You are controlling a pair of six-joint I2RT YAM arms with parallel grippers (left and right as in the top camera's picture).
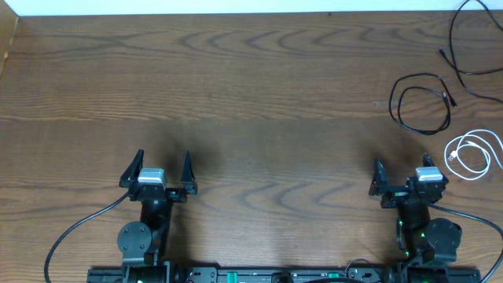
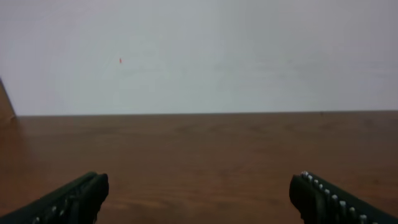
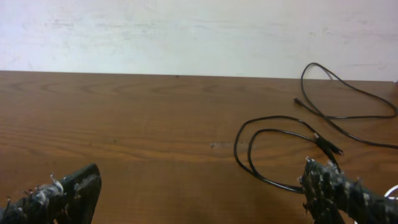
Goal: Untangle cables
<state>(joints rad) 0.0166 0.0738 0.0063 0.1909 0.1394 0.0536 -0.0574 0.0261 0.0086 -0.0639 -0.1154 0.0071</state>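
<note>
Left gripper [image 1: 163, 159] and right gripper [image 1: 402, 163] are hovering wide open, holding nothing.
White cable [image 1: 470, 155], looped black cable [image 1: 397, 102] and far black cable [image 1: 453, 39] are lying on the table's [image 1: 251, 94] right.

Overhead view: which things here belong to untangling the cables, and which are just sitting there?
Part of the job:
- looped black cable
- second black cable, far right corner
- coiled white cable
- left gripper and right gripper, both open and empty

Not part of it:
- wooden table
- thick black wire running to the left arm
</note>
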